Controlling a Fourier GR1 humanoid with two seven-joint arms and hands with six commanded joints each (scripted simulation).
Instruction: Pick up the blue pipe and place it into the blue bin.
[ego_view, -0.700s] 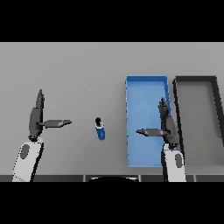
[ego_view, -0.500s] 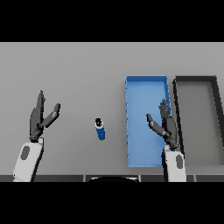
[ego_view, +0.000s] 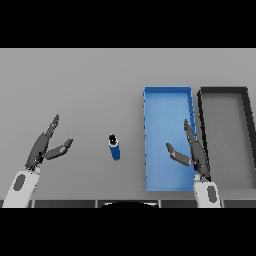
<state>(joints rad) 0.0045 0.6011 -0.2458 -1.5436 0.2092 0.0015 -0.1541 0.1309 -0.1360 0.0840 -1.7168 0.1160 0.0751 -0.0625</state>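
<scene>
The pipe (ego_view: 114, 147) lies on the surface, left of the blue bin (ego_view: 167, 95). Left hand, fingers released, should reach right and close across its middle. Right hand is also released.

The left hand (ego_view: 44, 147) sits at the lower left of the frame, its arm rising from the bottom edge, fingers straight and angled up to the right, thumb splayed rightward. The right hand (ego_view: 194, 152) sits at lower right, fingers straight, pointing up, thumb stretched leftward.
</scene>
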